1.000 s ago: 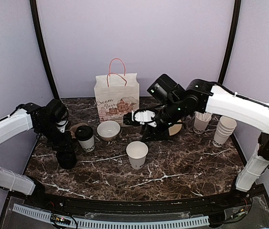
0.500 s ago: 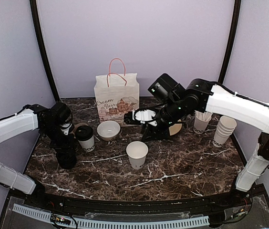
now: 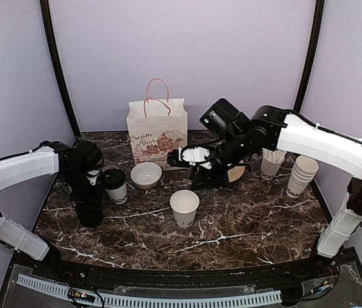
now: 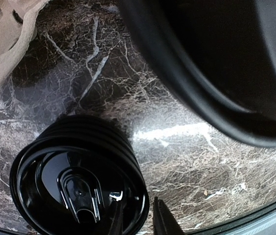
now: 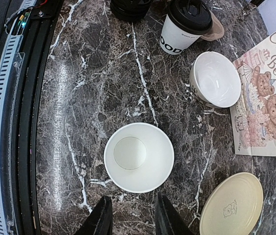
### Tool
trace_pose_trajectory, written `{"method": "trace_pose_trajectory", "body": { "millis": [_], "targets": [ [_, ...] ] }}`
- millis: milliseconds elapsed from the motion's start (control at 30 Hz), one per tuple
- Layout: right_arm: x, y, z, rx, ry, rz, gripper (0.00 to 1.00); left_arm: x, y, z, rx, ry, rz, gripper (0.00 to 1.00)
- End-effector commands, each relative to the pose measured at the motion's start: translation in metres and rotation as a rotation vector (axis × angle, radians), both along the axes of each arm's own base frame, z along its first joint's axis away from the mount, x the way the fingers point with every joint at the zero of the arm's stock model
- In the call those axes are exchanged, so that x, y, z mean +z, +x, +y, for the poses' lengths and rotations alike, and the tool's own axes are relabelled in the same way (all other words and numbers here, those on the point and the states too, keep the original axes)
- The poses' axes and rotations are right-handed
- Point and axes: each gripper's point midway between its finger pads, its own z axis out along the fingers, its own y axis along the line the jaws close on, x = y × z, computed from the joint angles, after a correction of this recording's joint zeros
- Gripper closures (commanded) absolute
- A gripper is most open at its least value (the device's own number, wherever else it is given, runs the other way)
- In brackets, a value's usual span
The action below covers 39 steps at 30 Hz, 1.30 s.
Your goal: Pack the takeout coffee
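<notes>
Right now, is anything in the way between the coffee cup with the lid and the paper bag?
Partly. The white bowl sits between the lidded cup and the paper bag, close in front of the bag. Lifting over it should work.

The left arm (image 3: 20, 168) and right arm (image 3: 325, 146) have smooth white shells, bulky black joints and thin dark cables along them. The right gripper (image 5: 128, 220) has tapered black fingers.

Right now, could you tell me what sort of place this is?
Probably a mock café takeout counter in a robot test booth: a lidded coffee cup, a stack of paper cups and a handled paper bag stand on a marble-look table.
</notes>
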Motion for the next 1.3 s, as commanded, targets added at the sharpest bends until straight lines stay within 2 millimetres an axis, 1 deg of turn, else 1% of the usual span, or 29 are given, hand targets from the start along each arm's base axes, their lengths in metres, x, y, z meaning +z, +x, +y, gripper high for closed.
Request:
{"method": "trace_pose_trajectory", "body": {
  "millis": [0, 167, 400, 467, 567, 667, 800, 900, 1133, 1200, 1267],
  "targets": [
    [0.000, 0.002, -0.001, -0.010, 0.006, 0.009, 0.71, -0.001, -0.003, 0.004, 0.004, 0.033, 0.009, 0.77],
    [0.001, 0.002, 0.000, -0.011, 0.009, 0.008, 0.71, -0.002, -0.004, 0.005, 0.001, 0.048, 0.018, 0.77],
    [0.001, 0.001, -0.001, -0.012, 0.009, 0.009, 0.71, -0.003, -0.006, 0.005, -0.005, 0.055, 0.027, 0.81],
    [0.001, 0.001, -0.001, -0.010, 0.009, 0.008, 0.71, -0.003, -0.004, 0.009, -0.003, 0.082, 0.016, 0.82],
    [0.001, 0.001, -0.001, -0.011, 0.010, 0.009, 0.71, -0.003, -0.004, 0.010, -0.004, 0.087, 0.015, 0.83],
    [0.001, 0.002, -0.001, -0.012, 0.010, 0.007, 0.71, -0.001, -0.005, 0.010, -0.007, 0.090, 0.016, 0.85],
    [0.004, 0.002, 0.000, -0.011, 0.013, 0.004, 0.71, 0.014, -0.005, 0.010, -0.005, 0.085, -0.006, 0.90],
    [0.006, 0.003, 0.001, -0.009, 0.015, 0.000, 0.71, 0.034, -0.003, 0.007, 0.000, 0.053, -0.048, 0.94],
    [0.008, 0.004, 0.004, -0.006, 0.015, 0.003, 0.71, 0.070, -0.003, 0.004, 0.000, -0.004, -0.124, 0.95],
    [0.007, 0.003, 0.005, -0.002, 0.015, 0.009, 0.71, 0.079, -0.002, -0.003, -0.010, -0.047, -0.144, 0.95],
    [0.010, 0.004, 0.006, -0.004, 0.024, 0.008, 0.71, 0.096, 0.005, -0.017, -0.036, -0.129, -0.195, 0.95]
  ]
}}
